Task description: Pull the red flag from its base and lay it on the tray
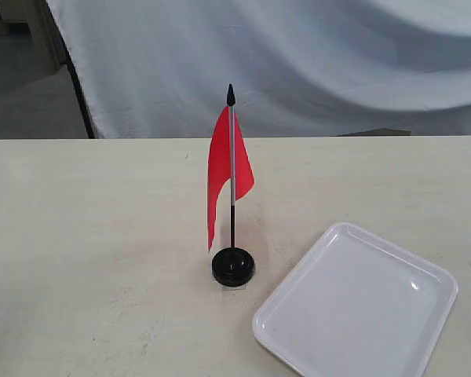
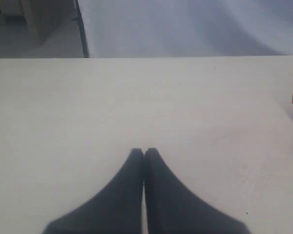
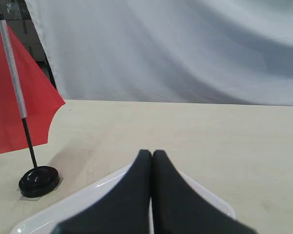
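Here we see the red flag [image 1: 220, 165] upright in the base [image 1: 234, 267] at the middle of the bench [image 1: 78, 236], the tray [image 1: 361, 306] toward its near right corner; left gripper [image 2: 144, 152] and right gripper [image 3: 152, 153] both pressed together, empty.

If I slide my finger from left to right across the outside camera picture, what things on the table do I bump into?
red flag → tray. The base sits right under the flag, so it shares that spot.
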Action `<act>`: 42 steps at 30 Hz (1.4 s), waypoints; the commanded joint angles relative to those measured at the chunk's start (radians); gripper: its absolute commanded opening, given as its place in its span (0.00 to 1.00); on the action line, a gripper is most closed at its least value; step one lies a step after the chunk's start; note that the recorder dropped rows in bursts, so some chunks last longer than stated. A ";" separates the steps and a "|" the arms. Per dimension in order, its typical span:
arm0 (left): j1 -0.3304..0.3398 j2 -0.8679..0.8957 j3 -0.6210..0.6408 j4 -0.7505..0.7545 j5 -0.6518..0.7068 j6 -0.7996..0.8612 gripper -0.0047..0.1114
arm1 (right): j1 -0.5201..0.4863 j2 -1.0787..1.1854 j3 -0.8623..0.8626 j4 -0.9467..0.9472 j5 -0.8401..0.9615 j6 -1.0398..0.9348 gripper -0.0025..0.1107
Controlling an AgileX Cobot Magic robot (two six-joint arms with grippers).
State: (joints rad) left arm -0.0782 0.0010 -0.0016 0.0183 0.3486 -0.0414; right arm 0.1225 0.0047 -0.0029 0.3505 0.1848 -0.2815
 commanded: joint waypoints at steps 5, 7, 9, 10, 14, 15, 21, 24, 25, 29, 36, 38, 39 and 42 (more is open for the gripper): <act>-0.004 -0.001 0.002 0.000 -0.004 0.000 0.04 | -0.002 -0.005 0.003 0.000 0.000 0.000 0.02; -0.004 -0.001 0.002 0.000 -0.004 0.000 0.04 | -0.002 -0.005 0.003 0.000 0.000 0.000 0.02; -0.004 -0.001 0.002 0.000 -0.004 0.000 0.04 | -0.002 -0.005 0.003 0.000 0.000 0.000 0.02; -0.004 -0.001 0.002 0.000 -0.004 0.000 0.04 | -0.002 -0.005 0.003 0.000 0.000 0.000 0.02; -0.004 -0.001 0.002 0.000 -0.004 0.000 0.04 | -0.002 -0.005 0.003 0.000 0.000 0.000 0.02; -0.004 -0.001 0.002 0.000 -0.004 0.000 0.04 | -0.002 -0.005 0.003 0.000 0.000 0.000 0.02; -0.004 -0.001 0.002 0.000 -0.004 0.000 0.04 | -0.002 -0.005 0.003 0.000 -0.245 0.000 0.02; -0.004 -0.001 0.002 0.000 -0.004 0.000 0.04 | -0.002 -0.005 0.003 0.000 -0.448 0.000 0.02; -0.004 -0.001 0.002 0.000 -0.004 0.000 0.04 | -0.002 -0.005 0.003 0.000 -0.514 0.000 0.02; -0.004 -0.001 0.002 0.000 -0.004 0.000 0.04 | -0.002 -0.005 0.003 0.000 -0.682 0.000 0.02; -0.004 -0.001 0.002 0.000 -0.004 0.000 0.04 | -0.002 -0.005 0.003 0.000 -0.841 0.134 0.02; -0.004 -0.001 0.002 0.000 -0.004 0.000 0.04 | -0.002 -0.005 0.003 0.003 -0.861 0.375 0.02; -0.004 -0.001 0.002 0.000 -0.004 0.000 0.04 | -0.002 -0.005 0.003 0.003 -0.875 0.445 0.02; -0.004 -0.001 0.002 0.000 -0.004 0.000 0.04 | -0.002 -0.005 0.003 0.005 -0.890 0.606 0.02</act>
State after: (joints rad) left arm -0.0782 0.0010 -0.0016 0.0183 0.3486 -0.0414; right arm 0.1225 0.0047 -0.0029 0.3505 -0.6877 0.1677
